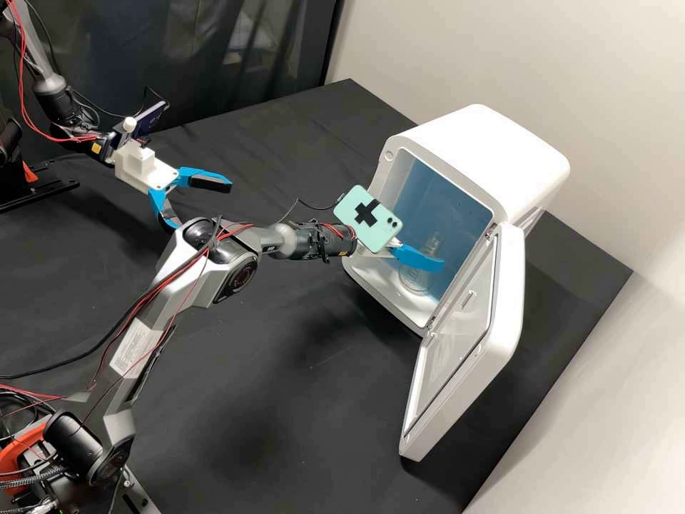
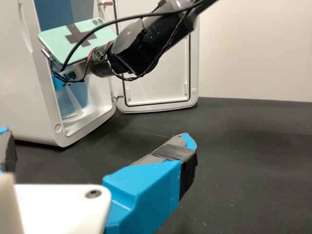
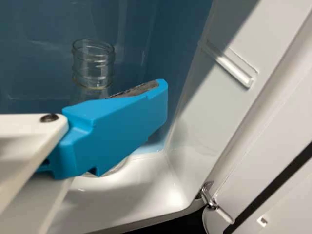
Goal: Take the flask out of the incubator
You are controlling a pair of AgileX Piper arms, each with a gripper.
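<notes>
The white incubator (image 1: pixel 492 153) stands at the bench's right with its door (image 1: pixel 464 343) swung open toward the front. A clear glass flask (image 1: pixel 417 280) stands upright on the blue-lit chamber floor. My right gripper (image 1: pixel 419 260) is inside the chamber, open, at the flask. One blue finger (image 3: pixel 117 122) crosses in front of the flask's body, and the neck (image 3: pixel 92 58) shows above it; the other finger is hidden. My left gripper (image 1: pixel 196 202) hangs open over the bench's far left, holding nothing. In the left wrist view the flask (image 2: pixel 68 102) shows inside the incubator (image 2: pixel 29 107).
The right arm's elbow (image 1: pixel 214 264) stretches across the middle of the black bench (image 1: pixel 300 371). The open door blocks the front right side of the incubator. A wall runs close behind and to the right. Red cables trail along both arms.
</notes>
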